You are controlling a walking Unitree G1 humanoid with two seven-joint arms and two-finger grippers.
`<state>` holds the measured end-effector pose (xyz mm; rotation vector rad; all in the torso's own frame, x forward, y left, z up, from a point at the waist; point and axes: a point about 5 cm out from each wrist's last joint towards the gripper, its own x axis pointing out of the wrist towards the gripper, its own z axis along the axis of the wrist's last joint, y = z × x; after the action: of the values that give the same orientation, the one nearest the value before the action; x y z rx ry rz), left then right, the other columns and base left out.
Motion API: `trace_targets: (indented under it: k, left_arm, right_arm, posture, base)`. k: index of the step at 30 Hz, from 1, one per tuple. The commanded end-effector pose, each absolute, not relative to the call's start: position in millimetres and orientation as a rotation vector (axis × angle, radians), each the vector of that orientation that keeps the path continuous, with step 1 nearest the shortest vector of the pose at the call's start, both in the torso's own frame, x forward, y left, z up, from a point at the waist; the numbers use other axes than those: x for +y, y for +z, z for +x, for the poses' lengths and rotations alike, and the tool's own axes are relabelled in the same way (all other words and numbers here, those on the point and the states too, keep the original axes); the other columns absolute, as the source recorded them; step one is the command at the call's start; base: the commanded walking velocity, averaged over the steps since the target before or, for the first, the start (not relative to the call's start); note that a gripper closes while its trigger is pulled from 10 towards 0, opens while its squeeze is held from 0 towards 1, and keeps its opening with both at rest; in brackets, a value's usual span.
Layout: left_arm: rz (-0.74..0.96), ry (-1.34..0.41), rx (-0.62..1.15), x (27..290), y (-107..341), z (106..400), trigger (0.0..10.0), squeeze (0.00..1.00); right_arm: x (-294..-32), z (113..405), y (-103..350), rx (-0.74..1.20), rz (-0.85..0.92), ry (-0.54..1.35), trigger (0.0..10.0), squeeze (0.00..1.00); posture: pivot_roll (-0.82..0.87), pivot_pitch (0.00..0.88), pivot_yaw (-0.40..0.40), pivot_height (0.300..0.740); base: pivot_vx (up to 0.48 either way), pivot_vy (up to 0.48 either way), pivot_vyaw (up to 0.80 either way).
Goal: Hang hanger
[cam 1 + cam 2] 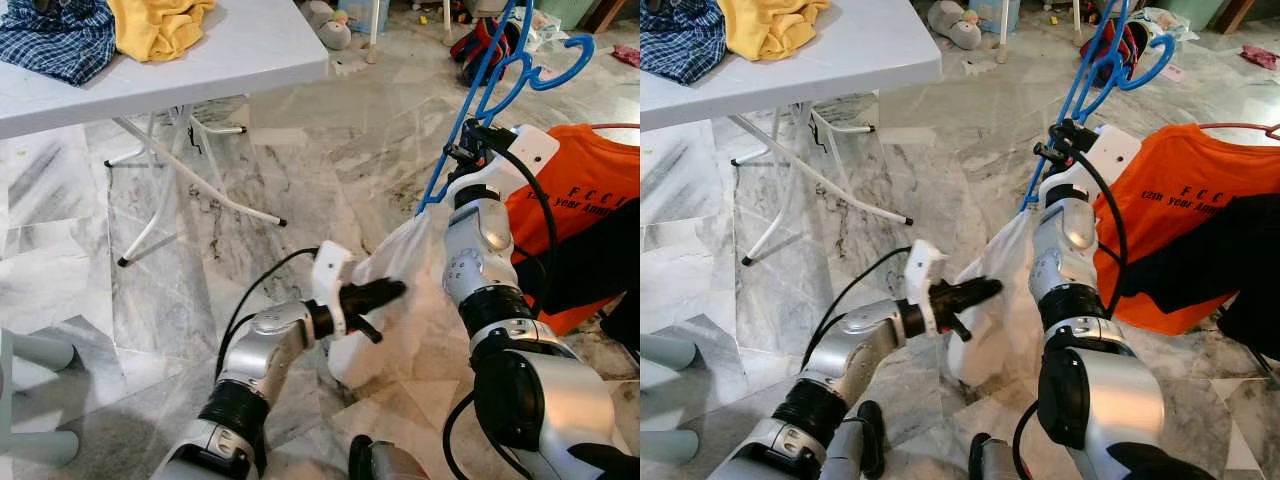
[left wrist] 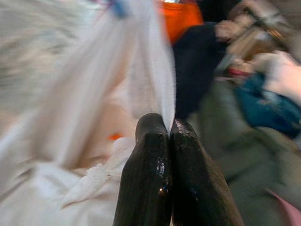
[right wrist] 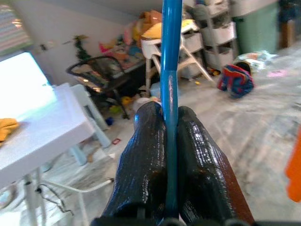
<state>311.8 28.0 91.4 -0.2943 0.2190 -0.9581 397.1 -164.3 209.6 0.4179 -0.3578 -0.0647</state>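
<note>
A blue plastic hanger (image 1: 500,80) is held up over the marble floor, its hook pointing right. My right gripper (image 1: 468,145) is shut on the hanger's lower bar, and the wrist view has the blue bar (image 3: 170,47) squeezed between the two black fingers (image 3: 146,155). From the hanger's lower end a white garment (image 1: 400,330) droops toward the floor. My left gripper (image 1: 397,290) is shut on an edge of that white cloth (image 2: 94,94), pinching a thin fold at the fingertips (image 2: 153,136).
An orange T-shirt (image 1: 580,200) hangs at the right, with a dark garment (image 1: 590,260) below it. A white folding table (image 1: 250,50) at upper left carries a yellow cloth (image 1: 155,25) and a plaid shirt (image 1: 60,40). Its legs (image 1: 200,185) spread over the floor.
</note>
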Motion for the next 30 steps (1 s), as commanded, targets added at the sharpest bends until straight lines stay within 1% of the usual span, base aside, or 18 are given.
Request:
trace_targets:
  k: [1,4,9,11,13,15,16,19,21,22,25,26,27,28,30]
  left_arm:
    - [-0.27,-0.866,0.244,37.5,78.7,312.4,0.0,0.0]
    - [-0.328,-0.77,0.227,48.7,77.3,317.7,0.0,0.0]
    - [-0.32,-0.7,0.22,56.6,73.7,321.9,0.0,0.0]
    - [-0.298,-0.651,0.215,59.4,71.9,325.1,0.0,0.0]
    - [-0.272,-0.624,0.205,58.7,72.9,327.6,0.0,0.0]
    - [-0.263,-0.637,0.179,51.3,78.7,329.9,0.0,0.0]
    - [-0.263,-0.637,0.179,51.3,78.7,329.9,0.0,0.0]
    - [-0.299,-0.686,0.059,25.9,110.5,339.1,0.0,0.0]
    - [-0.304,-0.696,0.043,22.0,115.8,340.5,0.0,0.0]
    - [-0.303,-0.724,0.016,13.0,126.4,342.7,0.0,0.0]
    - [-0.306,-0.744,0.008,7.2,131.6,343.6,0.0,0.0]
    - [-0.302,-0.755,0.01,4.5,132.1,343.4,0.0,0.0]
    - [-0.283,-0.779,0.031,-0.9,128.1,341.1,0.0,0.0]
    - [-0.277,-0.789,0.043,-3.2,125.7,339.8,0.0,0.0]
    - [-0.287,-0.801,0.064,-6.0,122.4,337.7,0.0,0.0]
  right_arm:
    - [-164.8,394.5,218.6,-0.412,0.384,-0.019,10.0,0.0]
    - [-167.2,389.8,209.0,-0.406,0.365,0.0,10.0,0.0]
    - [-168.9,385.5,192.1,-0.359,0.344,0.011,10.0,0.0]
    - [-165.1,382.6,180.6,-0.317,0.376,0.026,10.0,0.0]
    - [-158.5,380.9,173.1,-0.288,0.449,0.032,10.0,0.0]
    - [-149.3,379.3,170.2,-0.284,0.489,0.049,10.0,0.0]
    - [-149.3,379.3,170.2,-0.284,0.489,0.049,10.0,0.0]
    - [-125.8,380.1,164.5,-0.237,0.43,0.096,10.0,0.0]
    - [-122.6,380.7,163.9,-0.225,0.396,0.099,10.0,0.0]
    - [-116.7,381.1,163.0,-0.212,0.34,0.096,10.0,0.0]
    - [-112.4,378.9,166.5,-0.264,0.358,0.142,10.0,0.0]
    - [-112.8,378.5,165.6,-0.266,0.363,0.11,10.0,0.0]
    - [-115.1,378.5,161.2,-0.243,0.382,0.021,10.0,0.0]
    - [-115.3,378.6,158.7,-0.228,0.41,-0.003,10.0,0.0]
    - [-117.3,378.7,157.7,-0.22,0.405,-0.034,10.0,0.0]
  posture:
    - [0.09,0.22,-0.058,0.74]
    - [0.08,0.219,-0.063,0.74]
    - [0.08,0.217,-0.066,0.74]
    - [0.07,0.215,-0.067,0.74]
    - [0.07,0.215,-0.067,0.74]
    - [0.06,0.214,-0.066,0.74]
    - [0.06,0.214,-0.066,0.74]
    - [0.06,0.217,-0.06,0.74]
    - [0.06,0.217,-0.059,0.74]
    - [0.06,0.216,-0.057,0.74]
    - [0.06,0.215,-0.057,0.74]
    - [0.06,0.215,-0.053,0.74]
    - [0.05,0.214,-0.051,0.74]
    - [0.05,0.214,-0.051,0.74]
    - [0.05,0.214,-0.051,0.74]
  base:
    - [0.0,0.0,0.0]
    - [0.0,0.0,0.0]
    - [0.0,0.0,0.0]
    - [0.0,0.0,0.0]
    - [0.0,0.0,0.0]
    - [0.0,0.0,0.0]
    - [0.0,0.0,0.0]
    - [0.0,0.0,0.0]
    - [0.0,0.0,0.0]
    - [0.0,0.0,0.0]
    - [0.0,0.0,0.0]
    - [0.0,0.0,0.0]
    - [0.0,0.0,0.0]
    - [0.0,0.0,0.0]
    - [0.0,0.0,0.0]
